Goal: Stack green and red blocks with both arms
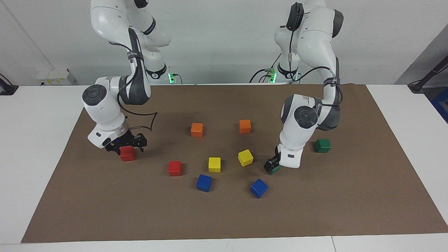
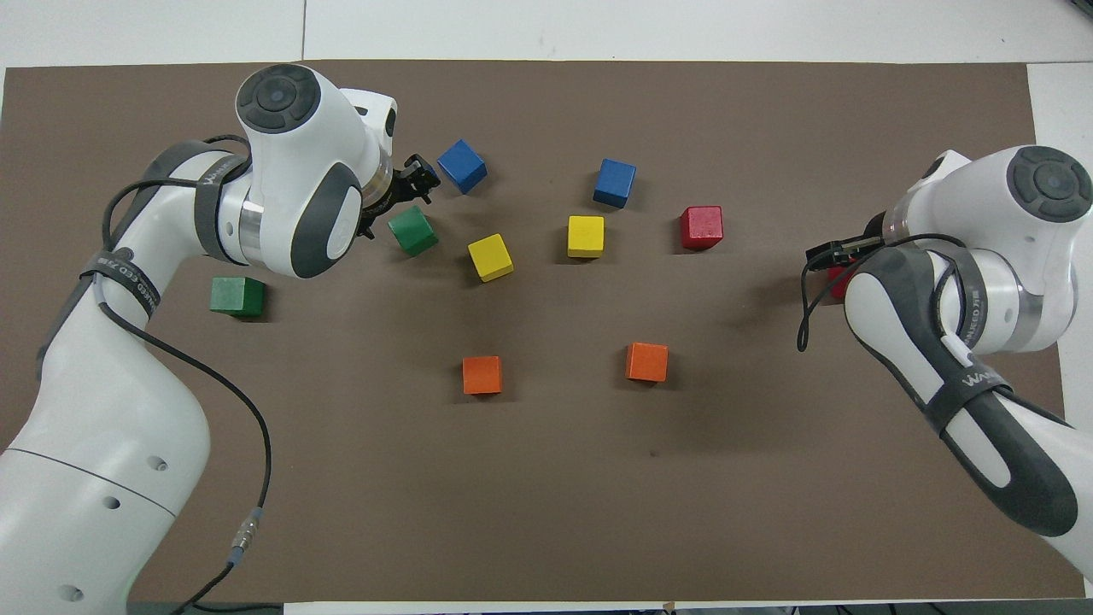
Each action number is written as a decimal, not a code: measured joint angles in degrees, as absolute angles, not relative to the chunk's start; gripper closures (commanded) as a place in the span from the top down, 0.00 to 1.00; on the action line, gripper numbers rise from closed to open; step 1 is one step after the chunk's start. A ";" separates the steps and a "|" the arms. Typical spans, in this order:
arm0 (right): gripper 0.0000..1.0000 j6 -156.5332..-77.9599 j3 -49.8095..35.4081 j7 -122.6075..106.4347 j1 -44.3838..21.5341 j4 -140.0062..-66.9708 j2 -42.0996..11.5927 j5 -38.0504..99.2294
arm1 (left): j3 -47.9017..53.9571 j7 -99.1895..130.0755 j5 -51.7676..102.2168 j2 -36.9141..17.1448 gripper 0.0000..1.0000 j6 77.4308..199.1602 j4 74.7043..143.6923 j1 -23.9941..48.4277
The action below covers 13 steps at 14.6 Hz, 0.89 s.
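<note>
The left gripper (image 1: 270,166), fingers spread, is down at a green block (image 1: 274,169) beside the yellow ones (not gripping it); another green block (image 1: 322,145) lies nearer the left arm's end. The right gripper (image 1: 126,144), fingers open, is over a red block (image 1: 127,153); a second red block (image 1: 174,168) lies toward mid-counter.

White wall (image 1: 224,38); white table (image 1: 31,115); brown mat (image 1: 224,217).

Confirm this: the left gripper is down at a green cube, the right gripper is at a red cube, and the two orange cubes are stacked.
Not quite. The orange cubes are not stacked; the facing view shows them lying apart on the mat. The rest holds: the left gripper is down at a green cube, and the right gripper is at a red cube.
</note>
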<state>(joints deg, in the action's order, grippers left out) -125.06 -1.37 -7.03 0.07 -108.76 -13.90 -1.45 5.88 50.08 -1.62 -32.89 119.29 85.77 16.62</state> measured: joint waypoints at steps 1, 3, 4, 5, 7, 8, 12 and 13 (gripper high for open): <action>1.00 -124.15 -1.39 -6.81 -0.94 -107.28 -13.82 -1.45 | 5.86 51.11 -2.28 -33.44 1.00 119.55 85.80 17.21; 1.00 -123.18 -1.45 -4.66 -3.10 -104.99 -13.79 -1.44 | 5.75 52.99 -3.58 -34.68 1.00 120.52 85.80 18.40; 1.00 -123.07 -1.48 -2.64 -4.42 -104.47 -13.80 -1.44 | 5.68 53.31 -3.79 -35.08 1.00 120.95 85.80 18.58; 1.00 -123.07 -1.52 -0.04 -5.95 -104.27 -13.80 -1.44 | 5.46 53.35 -3.87 -35.23 1.00 121.27 85.80 18.56; 1.00 -123.07 -1.57 5.21 -8.83 -104.21 -13.87 -1.44 | 4.97 53.35 -4.40 -35.23 1.00 121.69 85.78 18.42; 1.00 -123.07 -1.59 7.39 -10.10 -104.07 -13.95 -1.44 | 4.82 53.35 -4.53 -35.24 1.00 121.92 85.85 18.36; 1.00 -123.07 -1.62 12.10 -12.88 -100.28 -16.67 -1.44 | 4.79 53.35 -4.57 -35.33 0.98 124.34 87.91 18.38; 1.00 -123.09 -1.62 12.40 -12.93 -98.87 -17.96 -1.44 | 4.81 53.38 -4.57 -35.34 0.90 124.52 88.34 18.40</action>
